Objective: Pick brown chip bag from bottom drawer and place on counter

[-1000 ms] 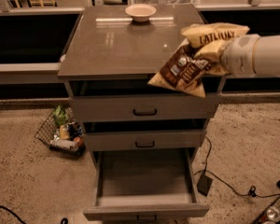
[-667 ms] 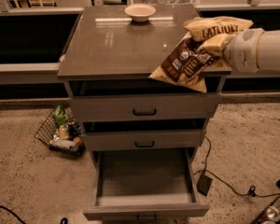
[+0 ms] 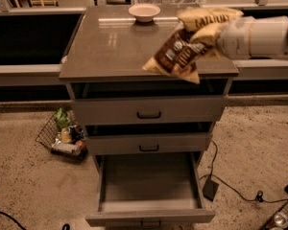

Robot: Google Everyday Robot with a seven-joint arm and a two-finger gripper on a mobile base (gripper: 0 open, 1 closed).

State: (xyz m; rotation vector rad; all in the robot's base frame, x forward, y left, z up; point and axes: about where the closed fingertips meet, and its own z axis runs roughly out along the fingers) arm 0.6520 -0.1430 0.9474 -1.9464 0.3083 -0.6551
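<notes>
My gripper (image 3: pixel 200 32) reaches in from the right on a white arm and is shut on the brown chip bag (image 3: pixel 175 56). Its white fingers (image 3: pixel 206 18) clamp the bag's upper right end. The bag is dark brown with tan edges and white lettering. It hangs tilted just above the front right part of the counter (image 3: pixel 115 42), its lower corner past the counter's front edge. The bottom drawer (image 3: pixel 149 181) is pulled fully open, and I see nothing inside it.
A small pale bowl (image 3: pixel 144 12) stands at the back middle of the counter. The two upper drawers (image 3: pixel 149 111) are slightly ajar. A wire basket (image 3: pixel 62 135) of packets lies on the floor at left. A cable and power brick (image 3: pixel 210 188) lie at right.
My gripper has carried the bag a little up and to the left, further over the counter. The drawers and the bowl have not moved.
</notes>
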